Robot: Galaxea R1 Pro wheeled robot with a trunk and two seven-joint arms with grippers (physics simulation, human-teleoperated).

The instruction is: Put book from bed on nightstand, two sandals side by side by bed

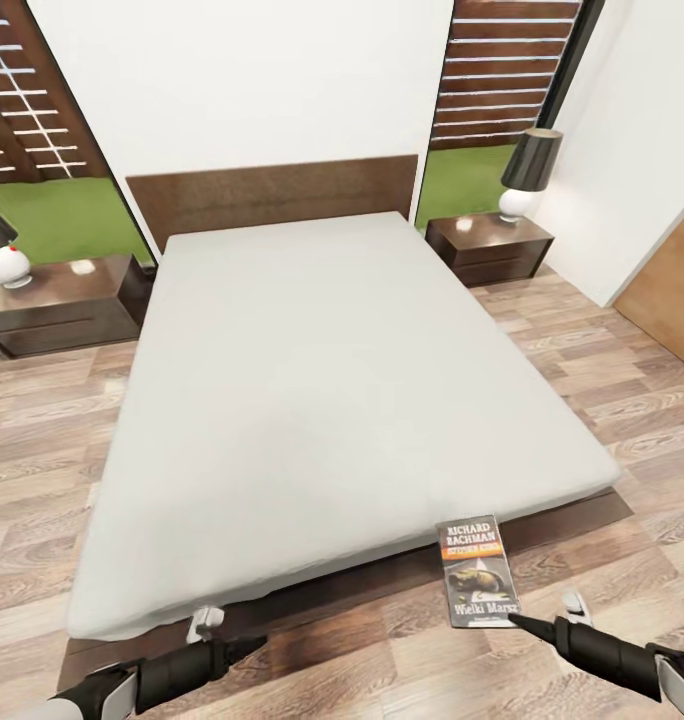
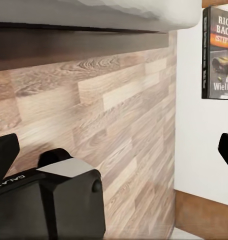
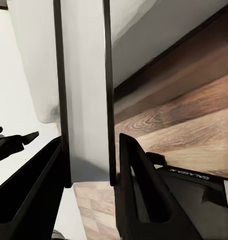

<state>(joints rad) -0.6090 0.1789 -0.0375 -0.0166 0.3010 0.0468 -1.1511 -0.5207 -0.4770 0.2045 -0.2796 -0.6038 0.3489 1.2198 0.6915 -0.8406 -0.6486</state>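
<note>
Low in the frame, your right gripper (image 3: 91, 165) is clamped on the book (image 1: 477, 570) — one book, lifted off the bed (image 1: 322, 400) and held at its foot. Your left gripper (image 1: 217, 640), lower left, is empty with its fingers apart. Next comes either of the two nightstands — left (image 1: 57, 305) or right (image 1: 487, 245), each with one lamp. You haven't begun the sandals, I'd judge.

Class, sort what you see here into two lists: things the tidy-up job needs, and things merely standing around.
Job:
book
bed
left nightstand
right nightstand
right gripper holding the book

Around:
two lamps
windows
headboard
</note>
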